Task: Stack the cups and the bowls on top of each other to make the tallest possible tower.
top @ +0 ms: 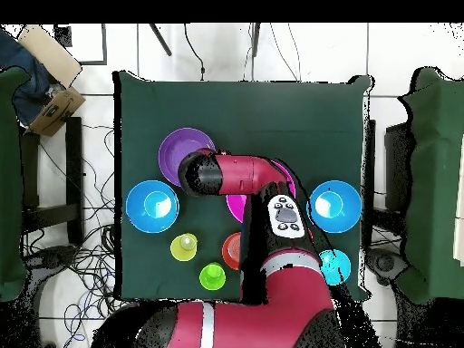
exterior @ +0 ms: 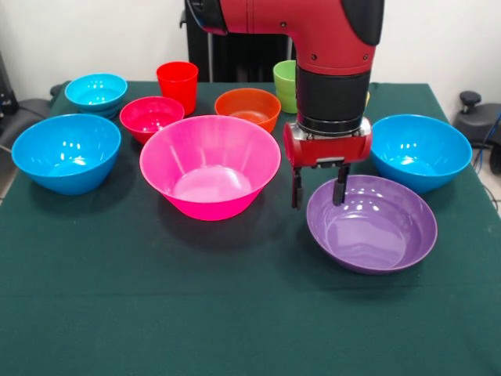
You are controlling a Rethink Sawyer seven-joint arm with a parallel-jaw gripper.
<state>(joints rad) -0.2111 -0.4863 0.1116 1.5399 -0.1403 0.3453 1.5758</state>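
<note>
Purple bowl (exterior: 372,223) beneath open hand (exterior: 318,186)

In the front view the arm (exterior: 333,55) is covering most of the green cup (exterior: 285,82), and all but a sliver of the yellow cup (exterior: 367,99) is hiding behind it. The picture's top edge is cutting the arm off. In the overhead view the arm is hiding most of the pink bowl (top: 234,205), half the orange bowl (top: 231,249), and the red cup and magenta-red bowl entirely. The fingers (exterior: 297,188) are not showing there.
</note>
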